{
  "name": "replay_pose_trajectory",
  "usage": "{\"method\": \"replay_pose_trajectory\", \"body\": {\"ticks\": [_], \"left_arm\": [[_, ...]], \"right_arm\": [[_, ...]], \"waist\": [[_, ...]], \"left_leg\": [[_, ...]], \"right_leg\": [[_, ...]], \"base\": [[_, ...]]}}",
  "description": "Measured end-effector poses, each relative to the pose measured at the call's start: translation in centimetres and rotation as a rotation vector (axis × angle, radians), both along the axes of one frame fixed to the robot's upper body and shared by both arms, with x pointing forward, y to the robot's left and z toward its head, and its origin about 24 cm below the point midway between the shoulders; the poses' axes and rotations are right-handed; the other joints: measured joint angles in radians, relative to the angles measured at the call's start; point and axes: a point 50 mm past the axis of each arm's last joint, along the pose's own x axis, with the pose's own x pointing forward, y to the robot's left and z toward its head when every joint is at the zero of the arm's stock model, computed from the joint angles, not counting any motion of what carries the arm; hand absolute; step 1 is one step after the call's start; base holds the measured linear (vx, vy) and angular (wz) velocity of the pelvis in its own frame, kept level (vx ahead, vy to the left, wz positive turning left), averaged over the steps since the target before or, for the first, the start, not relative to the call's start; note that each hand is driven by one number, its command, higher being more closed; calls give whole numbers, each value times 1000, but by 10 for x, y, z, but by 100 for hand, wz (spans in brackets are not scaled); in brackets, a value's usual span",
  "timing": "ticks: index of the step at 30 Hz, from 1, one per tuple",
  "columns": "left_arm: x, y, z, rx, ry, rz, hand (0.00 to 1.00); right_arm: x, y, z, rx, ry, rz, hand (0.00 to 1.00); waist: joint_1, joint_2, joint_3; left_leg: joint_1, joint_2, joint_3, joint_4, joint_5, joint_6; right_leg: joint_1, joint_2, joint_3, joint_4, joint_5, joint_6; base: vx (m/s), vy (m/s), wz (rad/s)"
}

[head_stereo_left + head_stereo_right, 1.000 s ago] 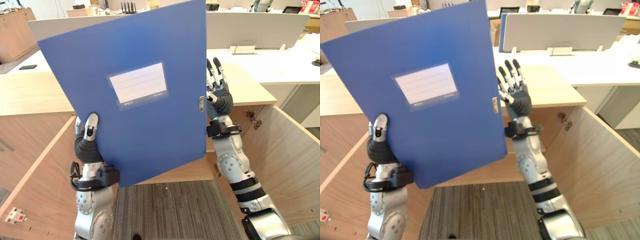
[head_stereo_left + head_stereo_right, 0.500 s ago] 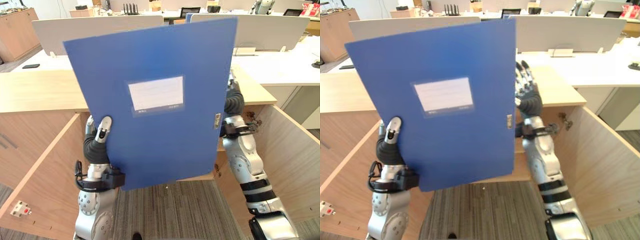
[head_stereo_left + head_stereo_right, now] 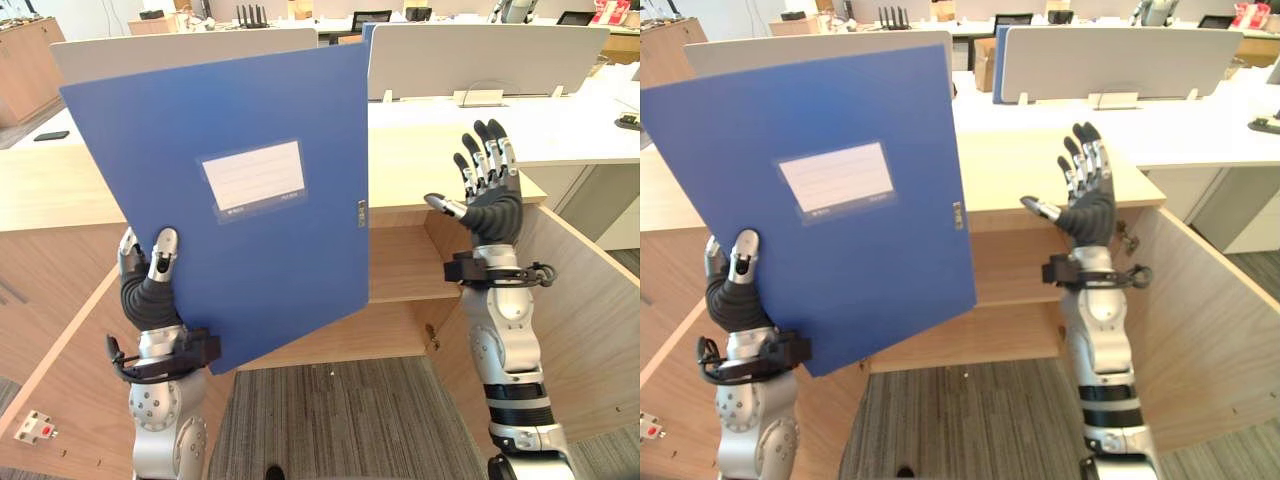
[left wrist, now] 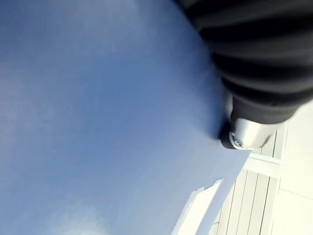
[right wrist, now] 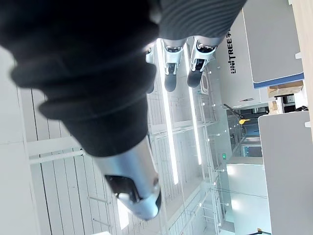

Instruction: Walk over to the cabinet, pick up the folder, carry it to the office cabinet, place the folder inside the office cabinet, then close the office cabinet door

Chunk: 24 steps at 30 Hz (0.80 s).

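Hidden / unclear:
- The blue folder (image 3: 240, 200) stands upright and tilted across the left and centre of the head views. It blocks the left part of the office cabinet (image 3: 420, 160) and most of the inside.
- The left hand (image 3: 150, 285) is at the lower left of the frame, at the folder's lower left corner. Its thumb lies on the front face and the fingers behind are mostly covered, so the hold reads as a pinch on that corner. In the left wrist view the thumb tip presses on the blue surface.
- The folder's bottom corner hides the shelf's left end; the shelf (image 3: 400, 265) is seen only at centre right.

Seen clearly:
- The right hand (image 3: 485, 190), right of centre, is raised with straight, spread fingers, holding nothing and well apart from the folder's right edge. The right wrist view also shows straight fingers.
- The folder front carries a white label (image 3: 252, 175) and a small metal clasp (image 3: 361, 213) at its right edge.

Surroundings:
- Both cabinet doors are open: the left door (image 3: 70, 370) at lower left with a small white-and-red fitting (image 3: 33, 428), the right door (image 3: 590, 310) at lower right.
- Grey carpet (image 3: 340, 420) is at bottom centre.
- White desk partitions (image 3: 480, 55) run along the top.
- A dark flat item (image 3: 50, 135) lies at upper left, too small to identify.
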Motion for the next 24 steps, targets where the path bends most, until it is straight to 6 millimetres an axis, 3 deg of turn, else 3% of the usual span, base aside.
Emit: {"method": "replay_pose_trajectory", "body": {"ticks": [6,9,17,24], "left_arm": [[-1,3,1,9,1,34,100],[0,2,1,15,1,35,100],[4,-18,2,-4,-15,-80,100],[4,-17,3,-13,-15,-106,100]], "right_arm": [[-2,21,-14,-4,55,102,0],[-6,38,-22,27,84,235,0],[-9,80,-42,146,188,493,0],[0,87,-48,143,237,510,0]], "waist": [[0,-1,-3],[0,-1,-3],[7,0,-9],[11,-1,-28]], "left_leg": [[0,0,1,0,0,0],[0,0,1,0,0,0],[0,0,1,0,0,0],[0,0,0,0,1,-1]], "right_leg": [[0,0,1,-1,1,-1],[0,0,1,-1,2,-1],[0,0,1,-1,2,-1],[0,0,1,0,2,-1]], "base": [[0,0,0],[0,0,0],[0,0,0],[0,0,0]]}}
